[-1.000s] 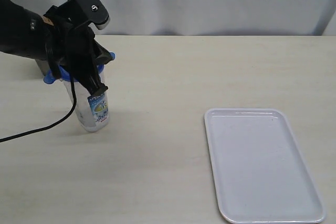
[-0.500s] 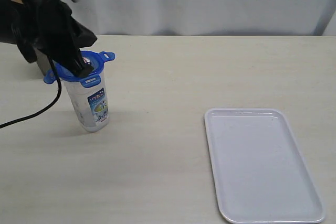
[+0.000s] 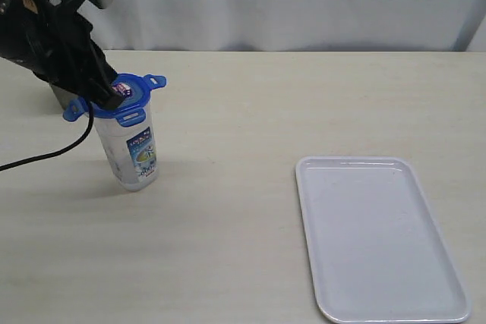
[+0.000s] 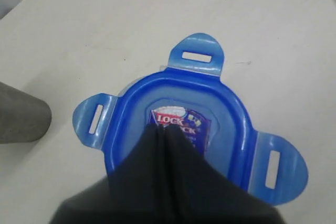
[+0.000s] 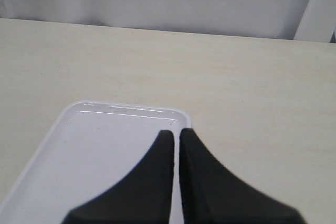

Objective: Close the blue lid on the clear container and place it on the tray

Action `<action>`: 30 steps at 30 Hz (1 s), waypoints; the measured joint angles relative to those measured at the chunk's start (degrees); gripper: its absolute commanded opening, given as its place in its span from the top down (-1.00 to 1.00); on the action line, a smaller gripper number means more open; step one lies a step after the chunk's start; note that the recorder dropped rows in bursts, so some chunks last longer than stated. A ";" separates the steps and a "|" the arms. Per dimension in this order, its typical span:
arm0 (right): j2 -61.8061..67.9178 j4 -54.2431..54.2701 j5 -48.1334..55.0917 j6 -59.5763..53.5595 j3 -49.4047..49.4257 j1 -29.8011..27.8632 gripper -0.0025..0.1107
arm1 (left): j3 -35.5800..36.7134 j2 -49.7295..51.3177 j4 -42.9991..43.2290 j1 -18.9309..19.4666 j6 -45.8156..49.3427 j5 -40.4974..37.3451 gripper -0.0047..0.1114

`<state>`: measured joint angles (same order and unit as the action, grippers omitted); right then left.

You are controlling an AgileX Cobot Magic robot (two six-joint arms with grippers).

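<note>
Counter (image 3: 243,111) carries the white tray (image 3: 380,240) on the right and, well apart at left, the upright clear container (image 3: 133,153), the blue lid (image 4: 173,93) on top, flaps splayed. Left jaws, together, rest on the lid; right jaws, together, hang short of the tray.

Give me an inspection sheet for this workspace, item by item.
Surface: beige table, bare between the items.
Job's things: blue lid sits on the standing clear container, flaps splayed out; tray holds nothing.
Clutter: grey cup beside the container.
Grippers: left gripper shut, tips on the lid's top; right gripper shut, short of the tray.
Cables: black cable trails off the left arm.
Surroundings: white curtain.
</note>
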<state>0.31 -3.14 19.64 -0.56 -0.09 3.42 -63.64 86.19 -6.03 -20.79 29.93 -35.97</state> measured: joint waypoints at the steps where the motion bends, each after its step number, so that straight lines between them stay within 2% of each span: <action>1: 0.00 0.00 0.00 0.00 0.00 0.00 0.88 | -0.11 0.13 -0.20 0.00 -0.12 0.17 0.92; 12: 0.00 0.00 0.00 0.00 0.00 0.00 0.88 | -0.75 2.43 -1.47 0.00 0.26 -2.15 0.92; 19: 0.00 0.00 0.00 0.00 0.00 0.00 0.88 | -1.63 4.73 -1.62 0.00 0.26 0.91 0.92; 30: 0.00 0.00 0.00 0.00 0.00 0.00 0.88 | -2.02 4.82 2.89 0.00 -1.95 -0.76 0.92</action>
<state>0.31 -3.14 19.64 -0.56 -0.09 3.42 -65.66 91.01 -3.15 -20.79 27.99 -36.73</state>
